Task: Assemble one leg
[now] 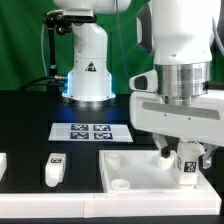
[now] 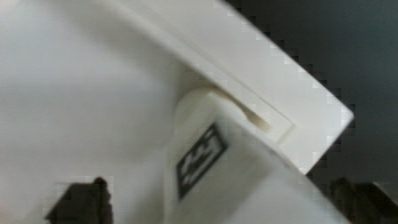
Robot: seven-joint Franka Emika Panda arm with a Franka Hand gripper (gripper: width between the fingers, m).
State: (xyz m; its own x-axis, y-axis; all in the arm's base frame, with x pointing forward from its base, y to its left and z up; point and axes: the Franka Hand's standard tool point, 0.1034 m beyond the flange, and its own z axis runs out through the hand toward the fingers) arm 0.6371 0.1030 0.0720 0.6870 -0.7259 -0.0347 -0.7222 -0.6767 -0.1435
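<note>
My gripper (image 1: 185, 160) is at the exterior view's right, opening around a white leg (image 1: 186, 168) with a black-and-white tag. The leg stands upright at the right corner of the large white square panel (image 1: 140, 165). In the wrist view the leg (image 2: 214, 160) runs from between my dark fingers (image 2: 80, 200) down to a round corner hole (image 2: 254, 112) of the panel (image 2: 107, 90), and its far end sits at the hole. My gripper (image 2: 222, 205) is letting go of the leg's near end. A second leg (image 1: 52, 170) lies loose on the table to the left.
The marker board (image 1: 92, 131) lies flat behind the panel. The arm's white base (image 1: 88, 70) stands at the back. Another white part (image 1: 3, 165) shows at the left edge. The table is black.
</note>
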